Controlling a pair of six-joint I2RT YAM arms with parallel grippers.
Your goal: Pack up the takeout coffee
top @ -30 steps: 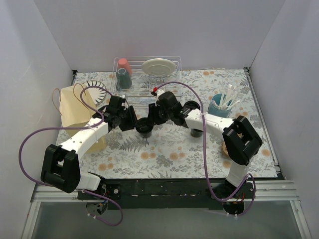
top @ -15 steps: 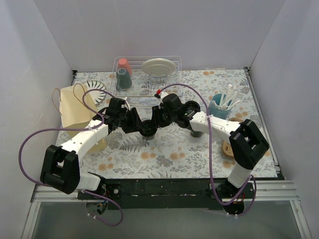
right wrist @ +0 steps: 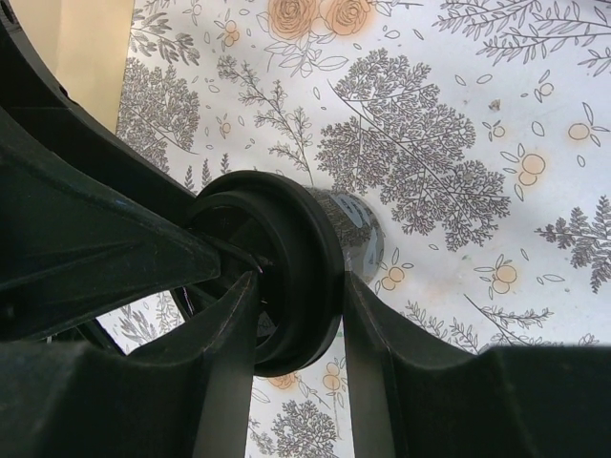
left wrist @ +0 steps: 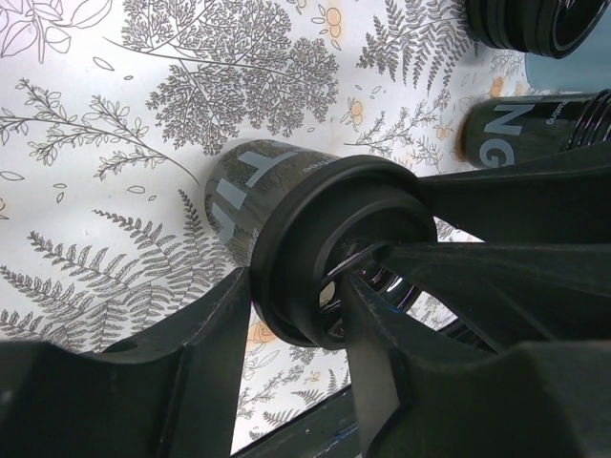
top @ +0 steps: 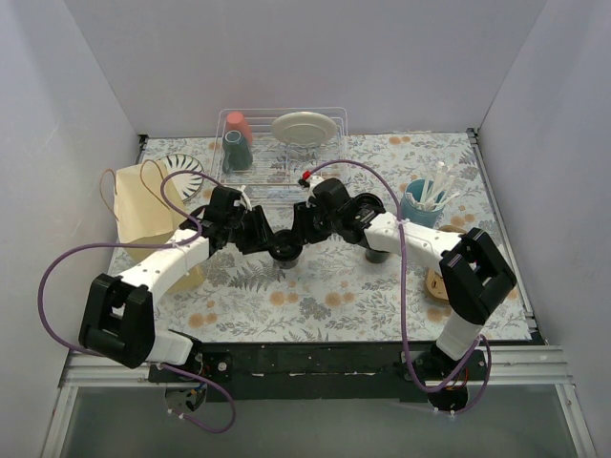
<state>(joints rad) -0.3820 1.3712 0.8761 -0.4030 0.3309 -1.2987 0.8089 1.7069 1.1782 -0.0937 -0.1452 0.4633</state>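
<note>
Left claw (left wrist: pixel 296 296) and right claw (right wrist: pixel 298 296) are both clamped on the lidded cup (top: pixel 284 250) from opposite sides, mid-worktop. Second cup (left wrist: pixel 520 124) sits near, to its right. Paper bag (top: pixel 143 205) is at far left.

Risk: opposed pulls could pop the lid or tip the cup, spilling coffee.

Worktop (top: pixel 334 296) has a floral printed cover. Plain white walls (top: pixel 382 57) enclose it.

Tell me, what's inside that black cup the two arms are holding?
Only its black lid shows, on the cup and clamped by the left gripper and right gripper. The contents are hidden under it.
</note>
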